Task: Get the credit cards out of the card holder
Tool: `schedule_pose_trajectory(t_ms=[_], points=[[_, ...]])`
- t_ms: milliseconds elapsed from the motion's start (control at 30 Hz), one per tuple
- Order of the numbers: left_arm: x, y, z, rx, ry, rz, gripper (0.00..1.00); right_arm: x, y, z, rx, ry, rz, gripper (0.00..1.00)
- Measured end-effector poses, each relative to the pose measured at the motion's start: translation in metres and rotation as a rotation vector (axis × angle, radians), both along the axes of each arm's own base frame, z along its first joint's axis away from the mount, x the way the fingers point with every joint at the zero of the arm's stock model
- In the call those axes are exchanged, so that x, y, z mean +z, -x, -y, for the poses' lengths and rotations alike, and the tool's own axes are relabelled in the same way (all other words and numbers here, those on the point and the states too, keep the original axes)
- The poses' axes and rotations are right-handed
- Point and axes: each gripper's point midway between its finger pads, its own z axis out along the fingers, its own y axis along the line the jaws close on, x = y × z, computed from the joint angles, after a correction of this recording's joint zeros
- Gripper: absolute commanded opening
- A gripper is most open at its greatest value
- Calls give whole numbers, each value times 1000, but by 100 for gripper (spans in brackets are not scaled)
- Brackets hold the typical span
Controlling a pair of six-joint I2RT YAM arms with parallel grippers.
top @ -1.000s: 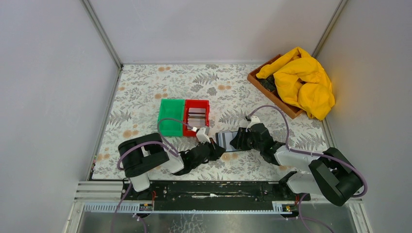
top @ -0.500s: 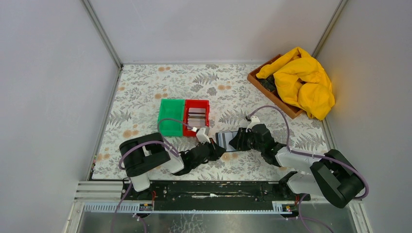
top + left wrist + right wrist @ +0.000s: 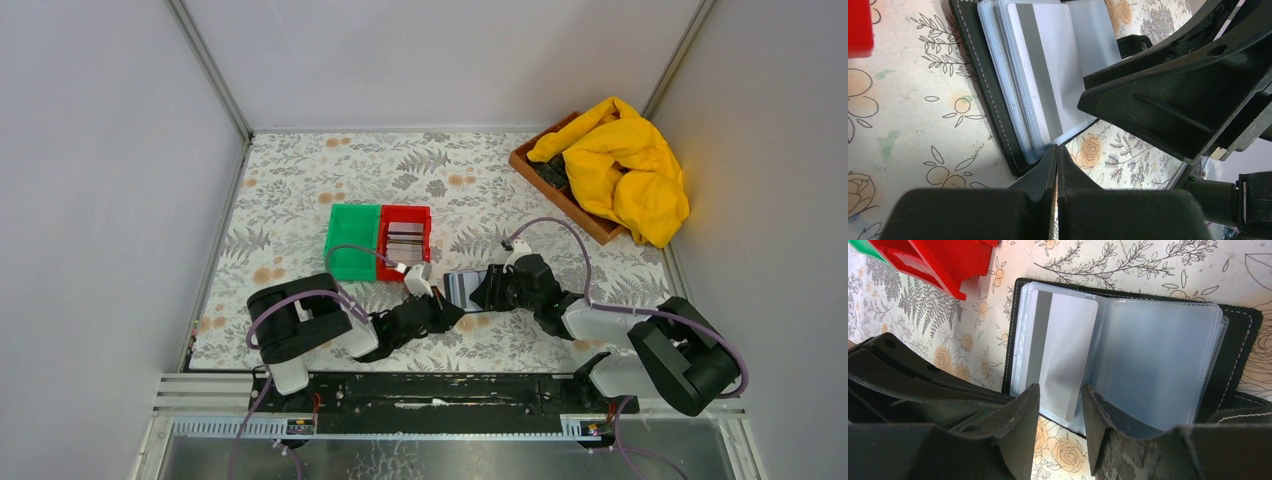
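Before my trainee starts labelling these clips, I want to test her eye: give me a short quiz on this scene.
1. True or false: the card holder lies closed.
2. Which is open, the left pincer or the right pincer?
3. Fill in: the white card in the holder has a ___ stripe.
Key: 1 false; 2 the right pincer; 3 grey.

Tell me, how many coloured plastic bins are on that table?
2. The green bin sits left of the middle, and the red bin stands right against its right side. None seems hidden, though the yellow cloth covers one corner.
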Motion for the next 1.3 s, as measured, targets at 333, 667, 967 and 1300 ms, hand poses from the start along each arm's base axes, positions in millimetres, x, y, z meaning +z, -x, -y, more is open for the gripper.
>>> schedule_pose_trajectory(t_ms=[333,667,967,1300], points=[[-1,2,-2,-6,5,-4,0,0,-2,-6,19,-19,-3,45],[-2,2,-4,-8,7,-7,0,13,5,-26,110,-151,20,44],[-2,1,-4,-13,11,-12,0,16,14,-42,193,-236,-3,44],[-1,2,-6,-16,16,-13,0,13,15,-47,218,-255,-17,36]])
